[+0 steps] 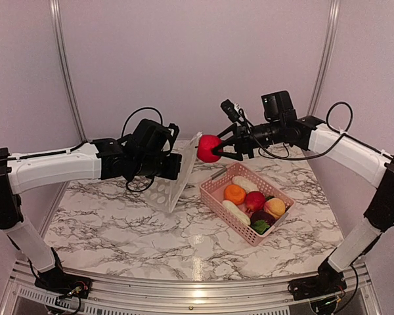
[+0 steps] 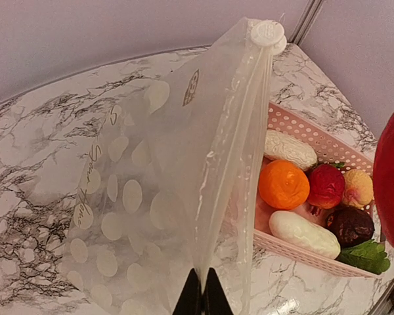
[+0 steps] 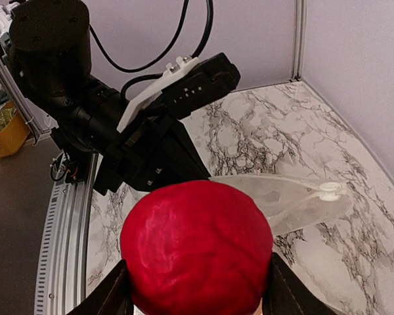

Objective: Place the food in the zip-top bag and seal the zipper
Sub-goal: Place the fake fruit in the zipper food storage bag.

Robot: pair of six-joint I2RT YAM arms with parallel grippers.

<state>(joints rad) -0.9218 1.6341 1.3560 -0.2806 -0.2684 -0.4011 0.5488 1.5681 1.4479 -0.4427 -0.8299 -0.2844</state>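
The left claw is clamped shut on a transparent plastic zip-top bag printed with white polka dots, holding it up on edge over the white marble-patterned bench. From overhead the bag is only a thin tilted sheet. The left wrist view adds the black fingertips pinching its near edge and the whitish zipper strip, which runs up to a round white tab at the far corner. No view shows whether the mouth is parted.

Just right of the bag's upper edge, a round red toy fruit hangs in the air, gripped between the fingers of the right claw. It is close to the bag but apart from it. In the right wrist view the fruit fills the lower frame, with the bag edge-on beyond it.

Further right, a pink slotted plastic basket sits on the bench beside the bag's lower part. It holds an orange round piece, two white oblong pieces, a dark red piece, a peach piece, a dark purple piece and a green leafy piece. Bare bench lies left of and in front of the bag.
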